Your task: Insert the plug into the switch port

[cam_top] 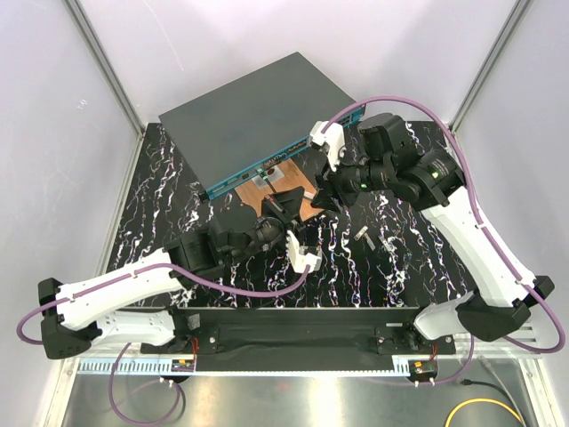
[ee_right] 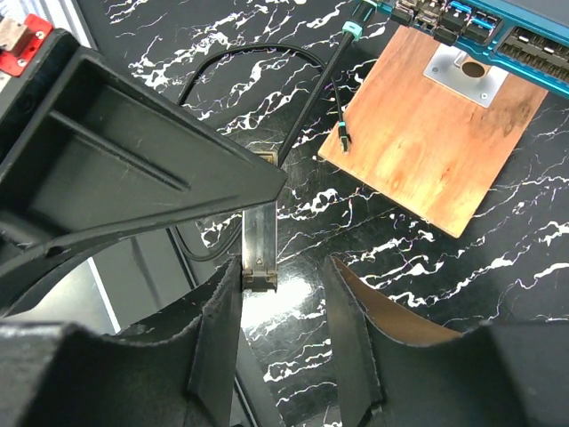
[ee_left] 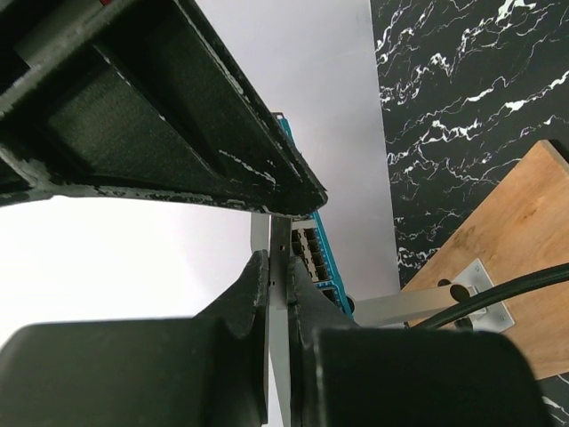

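Two grippers meet at the plug (ee_right: 260, 245): your left gripper (ee_left: 278, 277) is clamped on it, your right gripper (ee_right: 283, 283) gapes around it, just short of the switch (cam_top: 258, 116). Centre those jaws on it before you pinch.

I see my right gripper (ee_right: 284, 276) with jaws apart over the black white-veined marble table (ee_right: 160, 27); a small silver metal plug (ee_right: 260, 253) stands just beside one finger, near the copper-brown wooden board (ee_right: 427, 151).
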### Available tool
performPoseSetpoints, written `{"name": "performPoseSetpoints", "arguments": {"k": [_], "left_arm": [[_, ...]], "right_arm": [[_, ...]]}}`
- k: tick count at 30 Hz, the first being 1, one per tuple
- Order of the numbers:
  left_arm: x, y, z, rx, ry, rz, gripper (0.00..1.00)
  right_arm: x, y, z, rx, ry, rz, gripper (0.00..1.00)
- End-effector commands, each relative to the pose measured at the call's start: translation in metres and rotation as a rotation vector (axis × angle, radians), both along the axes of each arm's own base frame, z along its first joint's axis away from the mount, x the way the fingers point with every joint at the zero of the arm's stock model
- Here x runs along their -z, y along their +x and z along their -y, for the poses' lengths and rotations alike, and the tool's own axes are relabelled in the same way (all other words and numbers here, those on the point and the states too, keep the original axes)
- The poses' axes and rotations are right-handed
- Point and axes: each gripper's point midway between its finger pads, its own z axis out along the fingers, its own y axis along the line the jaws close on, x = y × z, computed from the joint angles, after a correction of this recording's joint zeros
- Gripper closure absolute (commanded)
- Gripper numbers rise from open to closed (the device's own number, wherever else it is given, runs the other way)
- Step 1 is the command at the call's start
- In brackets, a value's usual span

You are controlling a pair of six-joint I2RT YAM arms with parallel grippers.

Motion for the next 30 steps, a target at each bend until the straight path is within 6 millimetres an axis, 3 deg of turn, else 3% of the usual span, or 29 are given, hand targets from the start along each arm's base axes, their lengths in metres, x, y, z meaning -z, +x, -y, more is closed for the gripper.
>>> {"name": "performPoseSetpoints", "arguments": {"k": [1, 4, 8, 11, 13, 14, 19, 20, 23, 26, 29, 30], "left_arm": [[-0.023, -0.002, 0.005, 0.01, -0.072, 0.058, 1.0], [-0.024, -0.003, 0.007, 0.012, -0.079, 0.053, 1.0], [-0.024, -0.005, 0.007, 0.02, -0.085, 0.051, 1.0], [-0.025, -0.007, 0.007, 0.029, -0.102, 0.034, 1.0], [-0.025, -0.007, 0.008, 0.028, -0.111, 0.024, 0.98], [-0.026, -0.006, 0.007, 0.024, -0.118, 0.022, 0.94], [-0.034, -0.004, -0.004, -0.038, -0.21, -0.075, 0.55], [-0.034, -0.003, -0.008, -0.055, -0.224, -0.106, 0.43], [-0.045, -0.004, -0.028, -0.113, -0.335, -0.225, 0.28], [-0.051, -0.004, -0.05, -0.176, -0.445, -0.333, 0.2], [-0.059, 0.002, -0.076, -0.247, -0.573, -0.465, 0.15], [-0.061, 0.016, -0.094, -0.321, -0.678, -0.546, 0.13]], "right_arm": [[-0.012, 0.01, -0.005, 0.021, 0.028, 0.043, 0.53], [-0.011, 0.01, -0.007, 0.015, 0.027, 0.038, 0.56], [-0.012, 0.01, -0.009, 0.007, 0.029, 0.043, 0.72], [-0.014, 0.006, -0.01, -0.021, 0.036, 0.05, 0.97], [-0.016, 0.006, -0.009, -0.024, 0.041, 0.06, 1.0], [-0.017, 0.005, -0.009, -0.032, 0.044, 0.072, 1.0], [-0.016, 0.014, 0.001, 0.042, 0.024, 0.114, 1.0], [-0.015, 0.016, 0.004, 0.064, 0.023, 0.11, 1.0], [-0.008, 0.02, 0.012, 0.137, 0.023, 0.108, 1.0], [0.0, 0.025, 0.022, 0.205, 0.02, 0.112, 1.0], [0.002, 0.038, 0.033, 0.286, 0.02, 0.131, 1.0], [0.002, 0.04, 0.035, 0.301, 0.019, 0.139, 1.0]]}}
